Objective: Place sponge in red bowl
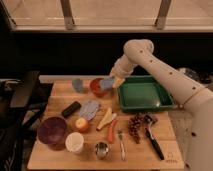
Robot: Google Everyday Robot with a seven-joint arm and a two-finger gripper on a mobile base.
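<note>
I hold the gripper (113, 81) closed on the sponge (106, 82), carried clear of the tabletop (145, 150) so nothing is swept; the sponge hangs at the red bowl (96, 87), over its right rim, positioned for release.

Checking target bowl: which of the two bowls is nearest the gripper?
The red bowl, small and glossy at the board's back edge, right beside the gripper carrying the sponge. The purple bowl sits front-left.

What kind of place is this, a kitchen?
Probably a staged test kitchen: a wooden board with food, cutlery and bowls beneath a window. The gripper carries the sponge over the red bowl.
</note>
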